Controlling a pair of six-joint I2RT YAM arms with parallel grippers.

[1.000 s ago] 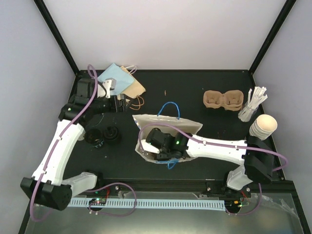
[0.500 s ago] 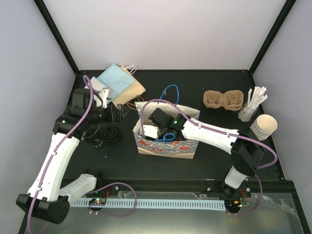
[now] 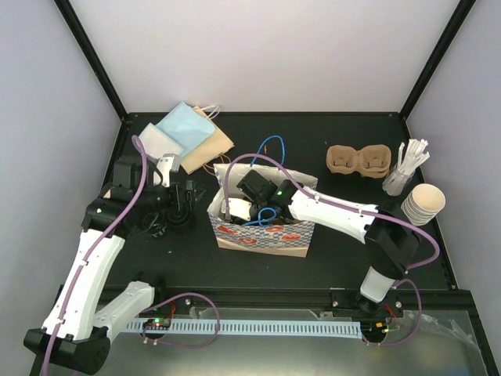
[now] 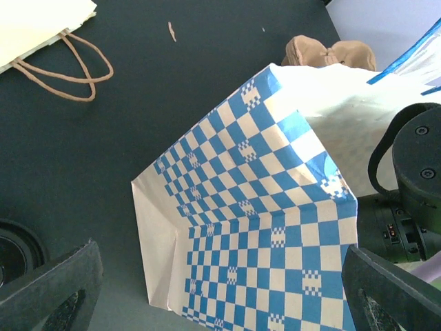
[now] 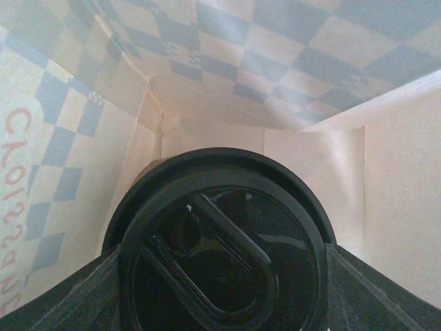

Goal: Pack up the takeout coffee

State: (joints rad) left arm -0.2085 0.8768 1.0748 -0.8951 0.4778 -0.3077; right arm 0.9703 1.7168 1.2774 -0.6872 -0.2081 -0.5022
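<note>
While the left gripper (image 4: 220, 293) hangs spread beside the checked bag (image 4: 262, 227) near the table's (image 3: 352, 235) middle, the right gripper (image 5: 222, 296) inside it seemingly pinches a black lid (image 5: 220, 234); cups (image 3: 423, 202) stand at the right edge.

The blue-checked paper bag with red circles (image 3: 262, 235), tipped toward the front 1 second ago, now stands upright, a little further left. The white right arm (image 3: 337, 211) now reaches into it from above. The left gripper (image 3: 182, 205) has swung from the flat paper bags (image 3: 188, 133) at the back toward the standing bag's left side.
</note>
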